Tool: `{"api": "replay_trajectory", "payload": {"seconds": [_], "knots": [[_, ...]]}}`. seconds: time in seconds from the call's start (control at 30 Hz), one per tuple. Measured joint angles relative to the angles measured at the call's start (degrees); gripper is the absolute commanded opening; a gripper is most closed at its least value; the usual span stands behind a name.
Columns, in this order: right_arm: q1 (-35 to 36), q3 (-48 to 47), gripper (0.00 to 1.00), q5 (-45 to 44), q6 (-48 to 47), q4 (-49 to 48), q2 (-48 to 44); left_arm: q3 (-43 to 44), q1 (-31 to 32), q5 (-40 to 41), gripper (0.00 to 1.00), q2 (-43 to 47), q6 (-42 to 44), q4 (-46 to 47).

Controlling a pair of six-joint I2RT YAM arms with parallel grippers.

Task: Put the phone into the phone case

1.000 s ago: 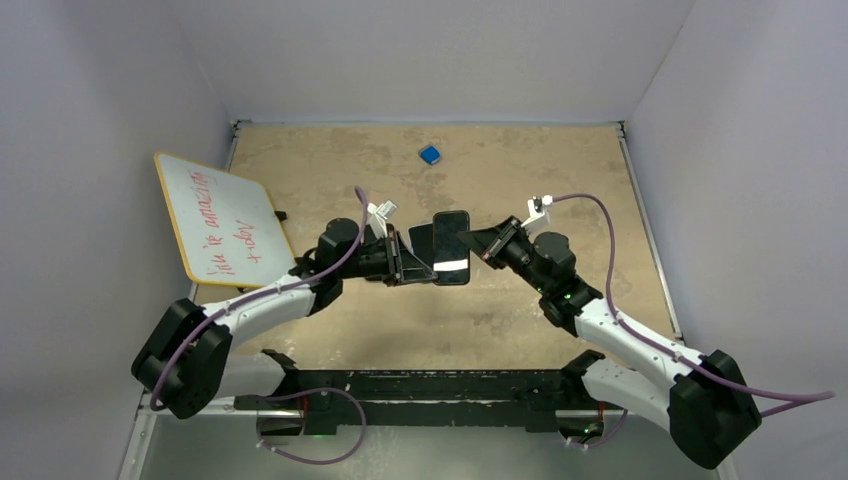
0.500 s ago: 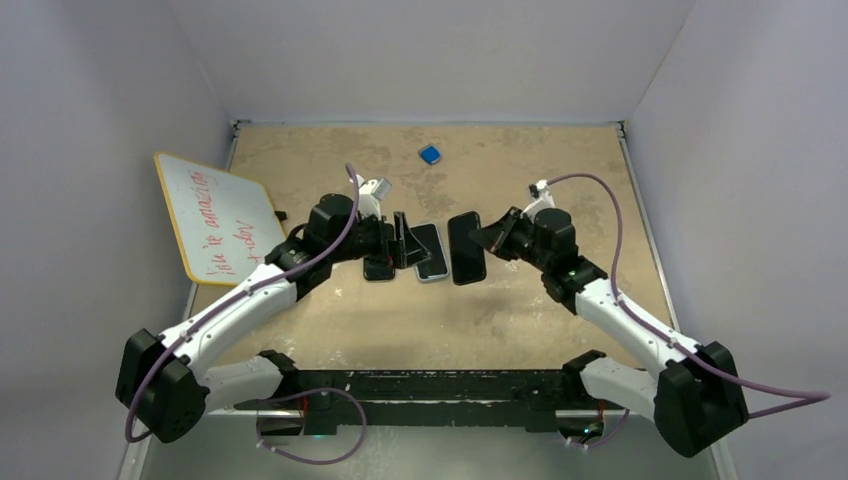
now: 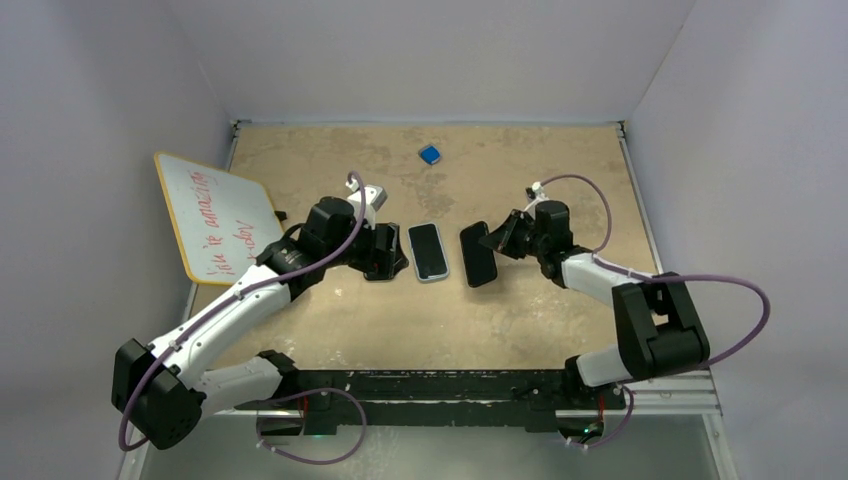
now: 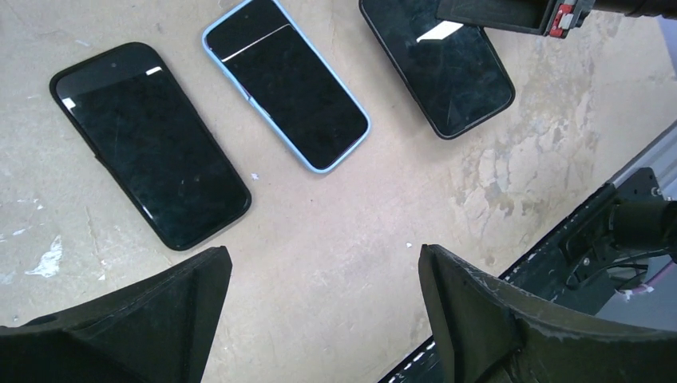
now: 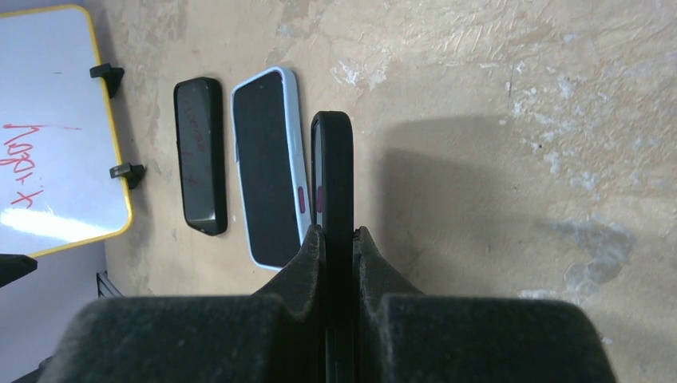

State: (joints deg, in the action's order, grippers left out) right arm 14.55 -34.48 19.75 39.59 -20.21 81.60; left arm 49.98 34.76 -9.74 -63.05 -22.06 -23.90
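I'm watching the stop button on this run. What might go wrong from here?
The right hand pinches the black phone at one end only; it may pivot or slip. The open left hand hovers by two lookalikes, the blue-rimmed phone and black-rimmed phone; it might grab the wrong one.

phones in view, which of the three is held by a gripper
The rightmost black phone, pinched edge-on in the right gripper. The blue-rimmed phone in the middle and the other black phone lie flat, untouched.
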Motion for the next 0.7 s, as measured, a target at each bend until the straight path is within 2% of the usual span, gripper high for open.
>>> {"api": "replay_trajectory", "payload": {"seconds": [0.47,0.53,0.7], "knots": [[-2.27,-0.02,0.01,1.05,-1.01,-9.77,9.40,0.00,0.00,2.16,0.92,0.37,1.73,-1.51],[-2.69,-0.02,0.08,1.95,-0.59,-10.91,10.82,0.00,0.00,2.29,0.92,0.37,1.73,-1.53],[-3.37,-0.02,0.38,3.48,0.24,-12.00,11.76,0.00,0.00,2.32,0.92,0.37,1.70,-1.57]]}}
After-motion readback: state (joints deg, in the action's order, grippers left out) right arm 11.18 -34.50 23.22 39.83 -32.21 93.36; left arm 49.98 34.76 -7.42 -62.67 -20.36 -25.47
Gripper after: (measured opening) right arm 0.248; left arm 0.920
